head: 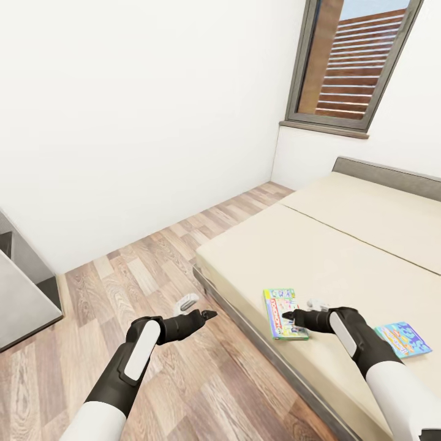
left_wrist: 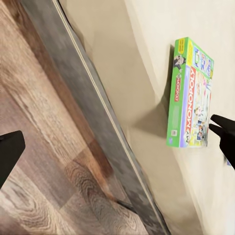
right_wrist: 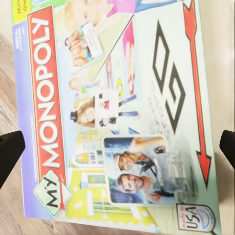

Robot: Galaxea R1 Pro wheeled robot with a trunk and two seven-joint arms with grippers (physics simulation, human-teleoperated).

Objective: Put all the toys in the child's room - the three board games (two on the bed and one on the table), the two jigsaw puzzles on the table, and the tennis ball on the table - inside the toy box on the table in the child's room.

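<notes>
While the right hand (head: pixel 293 316) hangs low over the bed (head: pixel 343 257), its two dark fingers spread wide, the Monopoly board game (head: pixel 284 313) lies flat on the cream mattress directly beneath it. In the right wrist view the fingertips (right_wrist: pixel 11 152) stand at opposite edges of the picture, with the printed cover of that game (right_wrist: pixel 122 117) between them, the red "Monopoly" band running along one long side; whether the fingers touch the box cannot be told. The box sits near the bed's floor-side edge, partway along it. Further along the mattress from that game, on the far side of the right forearm, lies a second board game (head: pixel 403 339) with a blue and white cover, also flat.

The left hand (head: pixel 205 316) hovers over the wooden floor (head: pixel 141 275) just off the bed's grey frame, its fingers parted and gripping nothing. From the left wrist view one dark fingertip (left_wrist: pixel 10 154) shows over the floorboards, and the green-edged Monopoly box (left_wrist: pixel 192 95) appears on the mattress beyond the frame, with the right hand's dark fingers (left_wrist: pixel 224 134) at its near end. Away from the bed, a grey cabinet (head: pixel 24 300) stands against the white wall. A window (head: pixel 352 61) with a dark frame sits above the bed's far end.
</notes>
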